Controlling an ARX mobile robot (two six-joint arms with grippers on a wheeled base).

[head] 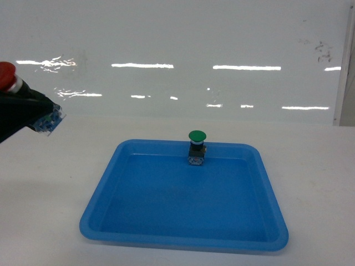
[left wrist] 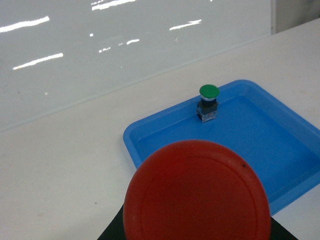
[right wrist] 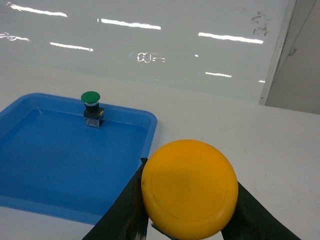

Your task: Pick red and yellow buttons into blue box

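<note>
At the left edge of the head view, the left gripper [head: 25, 113] holds the red button [head: 6, 75] clamped, raised above the white table [head: 50, 183]; its red cap fills the bottom of the left wrist view. In the right wrist view, the right gripper [right wrist: 187, 220] is closed around the yellow button [right wrist: 189, 187], whose cap sits low in the frame, right of the tray. The shallow blue tray [head: 100, 191] lies mid-table, with a green button [head: 197, 147] upright near its far wall. This tray, the blue box, is in sight in all three views.
</note>
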